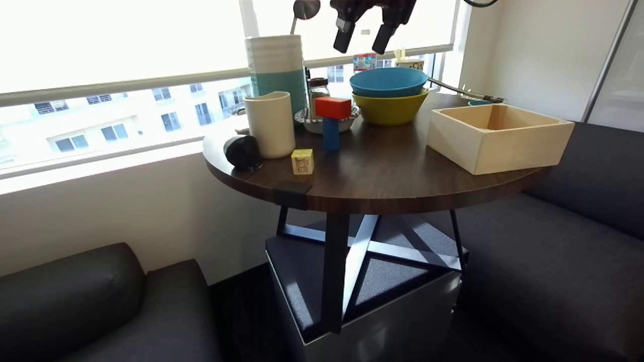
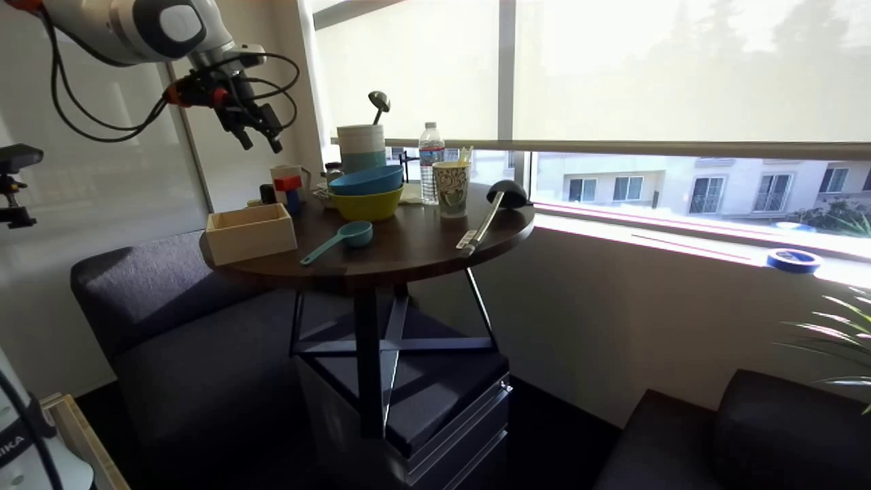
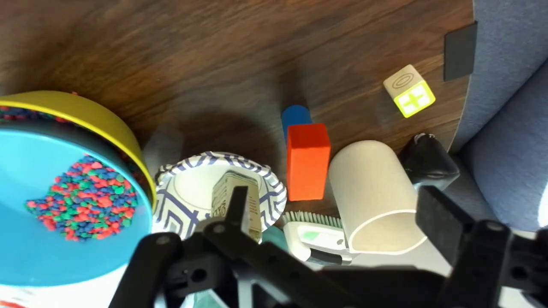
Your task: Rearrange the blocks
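The red block (image 1: 333,107) lies across the top of the upright blue block (image 1: 331,133). The pair also shows in an exterior view as the red block (image 2: 289,182) over the blue block (image 2: 292,202), and in the wrist view as the red block (image 3: 308,167), partly covering the blue block (image 3: 295,115). The yellow cube (image 1: 302,162) sits apart on the table near its edge; it also shows in the wrist view (image 3: 411,92). My gripper (image 1: 362,41) is open and empty, high above the table; its spread fingers also show in an exterior view (image 2: 260,141) and in the wrist view (image 3: 336,209).
A cream cup (image 1: 271,125) and a black object (image 1: 243,152) stand beside the cube. A patterned bowl (image 3: 274,188) holding a jar and a brush (image 3: 317,235) lie close to the red block. Stacked bowls (image 1: 390,108), a pale wooden box (image 1: 523,151) and a ladle (image 2: 507,194) are also on the table.
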Robot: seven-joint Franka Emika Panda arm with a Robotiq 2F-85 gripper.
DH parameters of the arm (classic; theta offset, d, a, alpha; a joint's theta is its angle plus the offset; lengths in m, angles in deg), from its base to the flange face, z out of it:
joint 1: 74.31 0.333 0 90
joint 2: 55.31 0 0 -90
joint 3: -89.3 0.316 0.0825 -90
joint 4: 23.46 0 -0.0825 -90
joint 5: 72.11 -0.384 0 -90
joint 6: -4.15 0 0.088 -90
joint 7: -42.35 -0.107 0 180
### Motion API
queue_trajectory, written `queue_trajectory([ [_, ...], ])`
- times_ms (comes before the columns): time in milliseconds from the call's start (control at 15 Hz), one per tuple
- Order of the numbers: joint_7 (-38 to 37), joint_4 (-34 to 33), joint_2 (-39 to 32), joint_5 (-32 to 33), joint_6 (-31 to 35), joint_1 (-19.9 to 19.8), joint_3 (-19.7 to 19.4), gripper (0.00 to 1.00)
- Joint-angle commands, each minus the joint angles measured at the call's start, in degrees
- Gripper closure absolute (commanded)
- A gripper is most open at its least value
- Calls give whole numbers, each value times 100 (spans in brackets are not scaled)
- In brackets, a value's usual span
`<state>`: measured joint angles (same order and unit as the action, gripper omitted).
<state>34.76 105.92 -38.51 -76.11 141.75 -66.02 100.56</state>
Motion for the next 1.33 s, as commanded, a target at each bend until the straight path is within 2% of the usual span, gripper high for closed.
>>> queue_trajectory([
  [0,160,-411,-677,133,252,82,54,0],
  [667,287,-796,-1445,654,418,46,-21,0],
  [933,354,-825,-1544,575,339,63,-62,0],
  [1000,392,-826,-1559,522,332,66,-68,3],
  [1067,413,-829,-1571,491,329,65,-73,26],
  [1200,430,-828,-1585,486,328,65,-79,31],
  [1267,438,-827,-1588,478,328,64,-84,37],
])
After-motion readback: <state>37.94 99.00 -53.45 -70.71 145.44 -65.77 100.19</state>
